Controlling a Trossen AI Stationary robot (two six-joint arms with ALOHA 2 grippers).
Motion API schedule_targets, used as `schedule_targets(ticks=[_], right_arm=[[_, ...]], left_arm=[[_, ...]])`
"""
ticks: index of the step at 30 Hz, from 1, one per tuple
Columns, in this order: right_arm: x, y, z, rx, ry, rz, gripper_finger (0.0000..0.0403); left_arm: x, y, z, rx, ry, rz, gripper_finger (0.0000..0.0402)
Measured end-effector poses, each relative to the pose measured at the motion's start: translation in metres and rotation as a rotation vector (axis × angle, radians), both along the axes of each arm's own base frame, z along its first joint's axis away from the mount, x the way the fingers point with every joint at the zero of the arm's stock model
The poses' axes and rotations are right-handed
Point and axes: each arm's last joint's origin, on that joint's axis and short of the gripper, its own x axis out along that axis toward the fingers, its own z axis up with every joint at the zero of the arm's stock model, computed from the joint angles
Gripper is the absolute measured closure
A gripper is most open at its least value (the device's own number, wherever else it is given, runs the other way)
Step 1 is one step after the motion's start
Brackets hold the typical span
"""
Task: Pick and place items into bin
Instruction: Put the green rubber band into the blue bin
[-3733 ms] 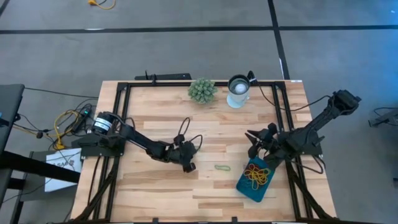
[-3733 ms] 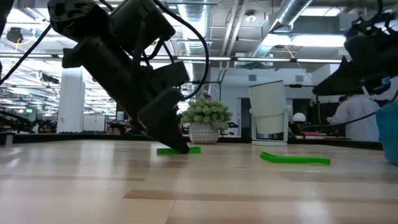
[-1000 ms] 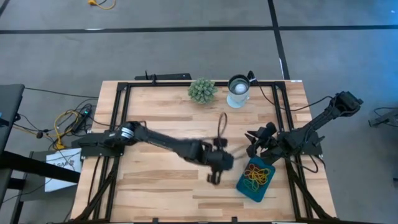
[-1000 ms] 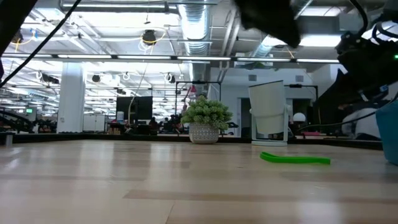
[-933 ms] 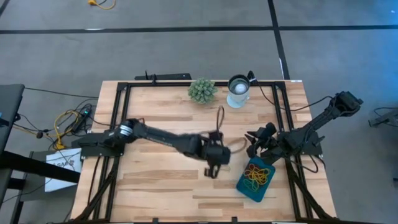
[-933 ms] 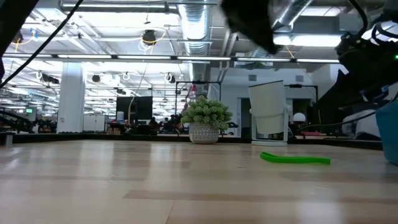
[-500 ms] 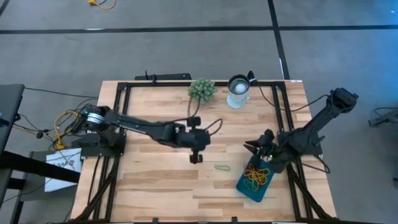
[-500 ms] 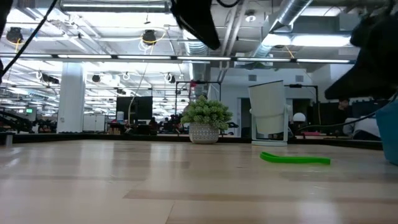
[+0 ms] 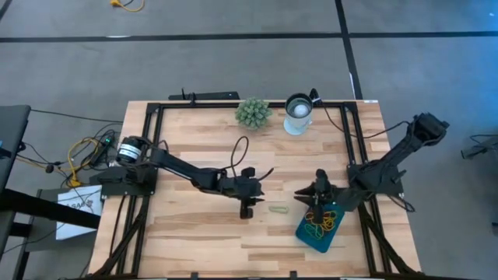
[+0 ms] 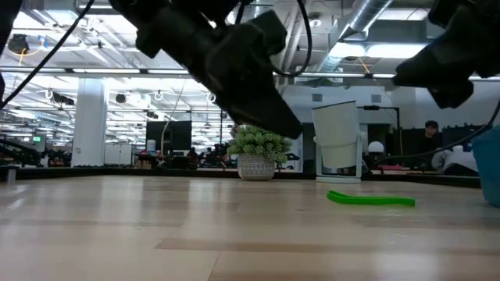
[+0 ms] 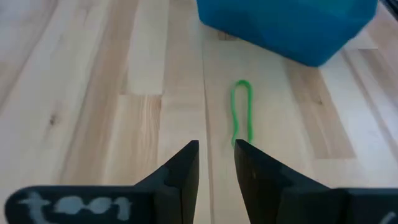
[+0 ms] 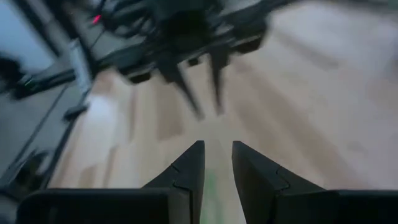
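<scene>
One green rubber-band loop (image 9: 278,208) lies flat on the wood just left of the teal bin (image 9: 305,235); it also shows in the left wrist view (image 11: 242,115) and the low view (image 10: 371,200). Several yellow, red and orange loops (image 9: 321,222) lie in the bin. My left gripper (image 9: 247,205) hovers a short way left of the green loop, fingers slightly open (image 11: 216,155) and pointing at the table, touching nothing. My right gripper (image 9: 317,196) hangs over the bin's far left corner, its fingers a narrow gap apart (image 12: 217,158), holding nothing.
A spiky green plant ball (image 9: 253,113) and a round white-and-metal cup (image 9: 297,113) stand near the table's far edge. A black frame (image 9: 152,148) runs along the table's sides. Bare wood (image 9: 194,233) lies left of and nearer than the green loop.
My left gripper has drawn back from beside the bin toward the table's left and far side, then come down partway toward the table left of the green loop. My right gripper has moved toward the table's left and near side, over the bin's corner.
</scene>
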Motion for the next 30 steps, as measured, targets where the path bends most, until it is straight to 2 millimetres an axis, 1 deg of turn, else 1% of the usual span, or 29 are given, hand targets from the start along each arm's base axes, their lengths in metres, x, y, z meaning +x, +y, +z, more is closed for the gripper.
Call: schedule_targets(ticks=[2, 5, 8, 12, 15, 19, 23, 26, 30], right_arm=[[0.007, -0.001, -0.001, 0.037, 0.041, 0.061, 0.0327], [0.024, -0.003, 0.003, 0.101, 0.083, 0.059, 0.0327], [0.045, -0.002, 0.010, 0.104, 0.161, 0.087, 0.0327], [0.066, 0.002, 0.010, 0.065, 0.386, 0.097, 0.0327], [0.080, 0.007, 0.012, 0.062, 0.515, 0.084, 0.0327], [0.099, 0.018, 0.007, 0.054, 0.628, 0.114, 0.0327], [0.116, 0.027, -0.004, 0.009, 0.729, 0.120, 0.0327], [0.127, 0.026, -0.009, -0.025, 0.803, 0.083, 0.0327], [0.140, 0.020, -0.018, -0.039, 0.890, 0.042, 0.0327]], left_arm=[[0.000, 0.000, -0.005, -0.015, 0.018, 0.019, 0.0308], [0.003, 0.000, -0.006, -0.037, 0.002, 0.041, 0.0308], [0.002, 0.001, -0.007, -0.039, 0.014, 0.064, 0.0308], [-0.001, 0.007, -0.010, -0.003, 0.050, 0.197, 0.0308], [-0.006, 0.011, -0.015, 0.015, 0.103, 0.289, 0.0308], [-0.011, 0.012, -0.020, 0.029, 0.160, 0.355, 0.0308], [-0.011, 0.007, -0.019, 0.029, 0.151, 0.343, 0.0308], [-0.011, 0.003, -0.018, 0.032, 0.142, 0.328, 0.0308], [-0.013, -0.001, -0.019, 0.040, 0.150, 0.315, 0.0308]])
